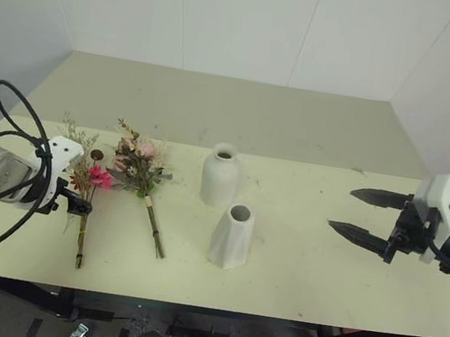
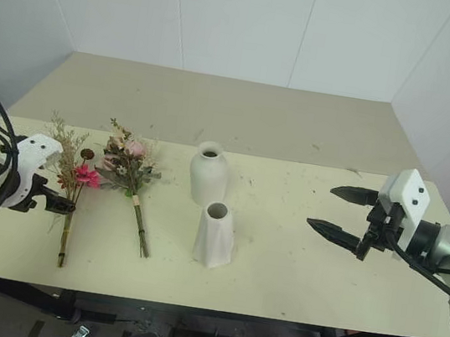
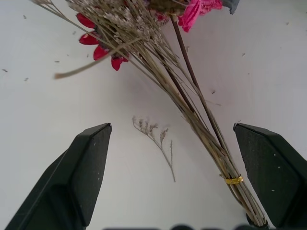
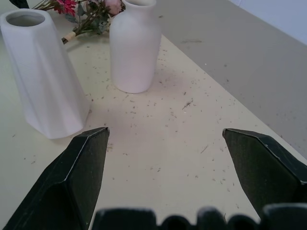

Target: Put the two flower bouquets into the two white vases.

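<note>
Over the table's left end, the left gripper hangs released above the slim bouquet's stems, empty. It should close near the gold tie, where the bundle is tightest. At its three o'clock lie the rose bouquet, then the bottle vase and faceted vase, standing close together. The right gripper waits wide, empty; the table's near edge sits just past the stem ends.

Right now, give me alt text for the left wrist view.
The left gripper hangs open over the slim bouquet lying on the table, its stems bound with a gold band between the fingers, beside a loose dried sprig.
</note>
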Available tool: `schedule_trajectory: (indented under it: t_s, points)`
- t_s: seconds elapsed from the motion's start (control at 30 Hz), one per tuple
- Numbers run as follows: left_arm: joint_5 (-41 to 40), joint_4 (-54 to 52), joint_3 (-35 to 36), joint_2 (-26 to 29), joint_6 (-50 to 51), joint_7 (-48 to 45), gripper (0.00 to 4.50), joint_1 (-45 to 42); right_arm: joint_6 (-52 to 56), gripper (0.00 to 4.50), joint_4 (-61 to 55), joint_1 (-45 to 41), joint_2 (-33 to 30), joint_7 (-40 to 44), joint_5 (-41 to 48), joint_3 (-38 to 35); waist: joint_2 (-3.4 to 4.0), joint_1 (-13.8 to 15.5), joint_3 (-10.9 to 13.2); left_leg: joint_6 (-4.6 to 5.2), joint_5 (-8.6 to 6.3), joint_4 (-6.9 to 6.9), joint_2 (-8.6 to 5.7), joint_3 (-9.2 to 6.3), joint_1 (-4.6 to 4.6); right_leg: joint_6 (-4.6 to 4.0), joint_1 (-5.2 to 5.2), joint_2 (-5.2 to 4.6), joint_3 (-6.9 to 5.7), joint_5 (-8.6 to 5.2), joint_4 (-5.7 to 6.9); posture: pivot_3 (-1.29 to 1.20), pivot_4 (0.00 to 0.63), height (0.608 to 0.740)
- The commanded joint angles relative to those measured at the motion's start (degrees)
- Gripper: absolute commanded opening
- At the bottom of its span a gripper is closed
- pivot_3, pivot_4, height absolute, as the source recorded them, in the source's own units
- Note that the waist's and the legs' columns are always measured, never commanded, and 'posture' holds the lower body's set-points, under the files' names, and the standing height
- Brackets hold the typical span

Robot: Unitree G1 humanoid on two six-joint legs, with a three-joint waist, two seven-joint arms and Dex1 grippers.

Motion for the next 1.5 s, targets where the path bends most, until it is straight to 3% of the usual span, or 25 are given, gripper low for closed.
schedule_trajectory:
  t_s: [0.03,0.13,0.23,0.5,0.63,0.87,0.93,1.07,1.17,1.27,1.5]
  points:
    - [-0.52,1.95,-0.11,-2.86,0.26,2.85,4.44,-0.09,-0.76,4.50,-0.59,-1.47,-0.90,0.47,0.75,-1.20,0.00,0.00,0.00,0.00,0.00,0.00,0.00,0.00,-0.01,0.00,-0.01,0.00,0.00,0.00,0.02,0.00,0.150,0.740]
    - [0.20,3.70,-0.85,-5.38,0.26,4.58,4.44,-0.78,-0.54,4.50,-0.81,-1.61,-0.91,0.60,0.88,-1.32,-0.01,-0.03,0.00,0.00,0.00,0.02,0.00,-0.01,-0.02,0.00,-0.01,0.00,0.00,0.00,0.02,0.00,0.150,0.740]
    - [0.83,5.43,-1.84,-7.48,0.26,5.83,3.86,-1.51,-0.43,4.50,-1.01,-1.62,-0.87,0.71,0.93,-1.43,-0.01,-0.03,0.00,0.00,0.00,0.01,-0.01,-0.02,0.00,0.00,0.00,0.00,0.00,0.00,0.03,0.00,0.150,0.740]
    - [1.95,6.05,-1.34,-8.63,0.26,7.27,1.32,-2.04,0.01,4.50,-2.17,-0.27,-1.10,0.54,1.47,-2.65,0.02,-0.19,-0.02,0.00,0.00,0.01,-0.03,-0.02,0.13,-0.01,0.07,-0.01,0.03,0.00,0.12,0.00,0.150,0.740]
    - [4.86,7.18,2.22,-10.58,0.26,10.32,0.11,-2.41,-0.04,4.50,-2.45,0.04,-1.03,0.37,1.63,-2.60,0.02,-0.23,-0.02,0.00,0.00,0.01,-0.03,-0.02,0.12,-0.01,0.06,-0.01,0.06,0.00,0.12,0.00,0.150,0.740]
    - [13.83,7.80,11.89,-14.31,0.26,19.38,0.02,-2.68,-0.53,4.50,-1.50,-0.85,-0.93,1.11,1.50,-1.32,0.00,-0.12,-0.01,0.00,0.00,0.02,-0.04,-0.04,0.03,-0.01,0.01,-0.01,0.04,0.01,0.09,0.00,0.150,0.740]
    - [17.14,5.76,14.16,-14.99,-3.54,21.98,0.02,-1.83,-0.68,4.50,-0.91,-1.63,-0.80,1.35,1.43,-0.75,-0.01,-0.13,0.00,0.00,0.00,0.02,-0.04,-0.05,0.03,-0.01,0.01,-0.02,0.03,0.01,0.08,0.00,0.150,0.740]
    - [21.53,0.77,20.23,-21.57,-21.75,27.25,0.02,-2.36,-1.05,4.50,0.34,-3.17,-0.50,1.86,0.98,0.68,-0.03,0.16,-0.01,-0.02,0.01,0.05,-0.05,-0.07,0.03,-0.02,0.05,-0.05,0.00,0.02,0.09,0.00,0.150,0.740]
    - [17.48,-3.59,23.35,-27.40,-35.42,22.96,0.02,-4.82,-1.34,4.50,1.13,-4.21,-0.39,2.22,0.77,1.57,-0.03,0.84,0.00,-0.03,0.02,0.06,-0.06,-0.08,-0.02,-0.03,0.06,-0.08,-0.05,0.03,0.07,0.00,0.150,0.740]
    - [13.34,-4.64,21.11,-30.81,-41.72,15.66,0.02,-8.60,-1.45,4.50,1.74,-5.09,-0.36,2.42,0.71,2.03,-0.05,1.39,0.00,-0.05,0.03,0.11,-0.07,-0.08,-0.17,0.00,0.00,-0.10,-0.09,0.07,0.00,0.00,0.150,0.740]
    - [9.35,9.13,15.57,-40.50,-54.92,3.76,0.02,-20.58,-1.24,4.50,0.63,-4.64,-0.05,1.62,1.02,1.90,-0.04,0.82,0.00,-0.04,0.03,0.11,-0.11,-0.07,-0.11,0.03,0.06,-0.10,-0.06,0.08,-0.03,0.00,0.150,0.740]
